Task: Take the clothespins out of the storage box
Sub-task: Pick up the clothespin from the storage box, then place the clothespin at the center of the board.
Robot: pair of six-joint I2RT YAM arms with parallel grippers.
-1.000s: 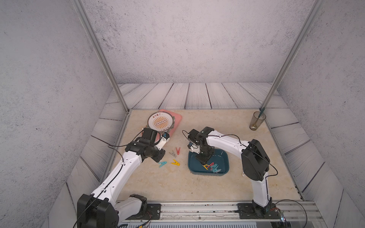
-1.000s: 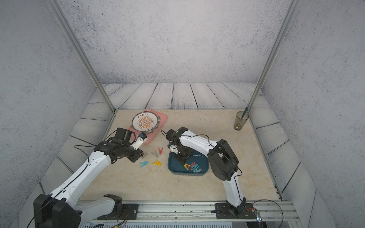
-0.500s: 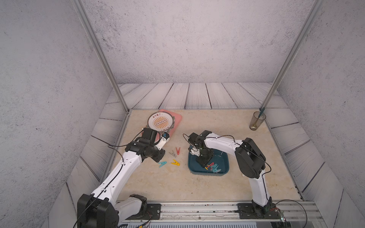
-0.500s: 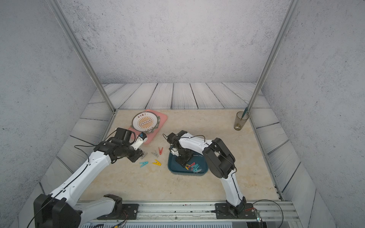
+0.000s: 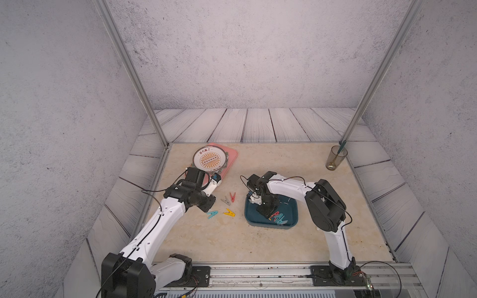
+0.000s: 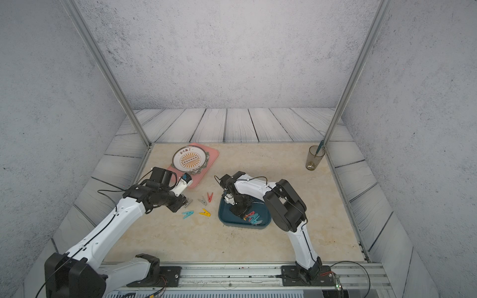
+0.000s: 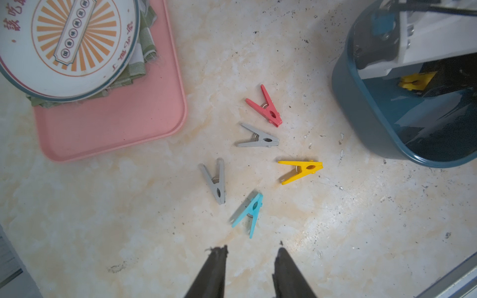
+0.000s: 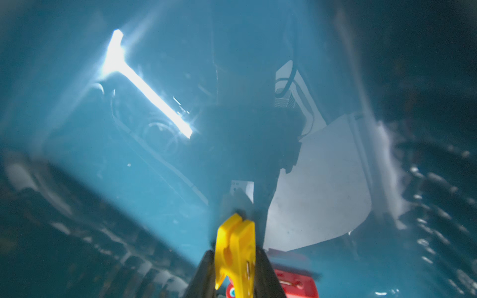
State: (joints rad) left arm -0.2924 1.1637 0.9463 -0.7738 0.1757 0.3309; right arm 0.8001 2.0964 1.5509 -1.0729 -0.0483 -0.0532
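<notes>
A: Inside the box (image 5: 254, 219), what's left?

B: Several clothespins. A heap of blue and red clothespins (image 5: 280, 219) lies toward the robot's side. The right fingers (image 8: 201, 278) are closed on a yellow clothespin (image 8: 236, 247), low over the box floor.

A: And on the surface (image 7: 361, 232)?

B: Five already out, between box and pink tray (image 7: 116, 129): red pin (image 7: 267, 107), two grey pins (image 7: 259, 139), yellow pin (image 7: 300, 170), blue pin (image 7: 249, 212).

A: The left fingers (image 7: 211, 273)?

B: Partly apart, empty, hovering near the blue pin. Roughly half done, I'd judge.
</notes>
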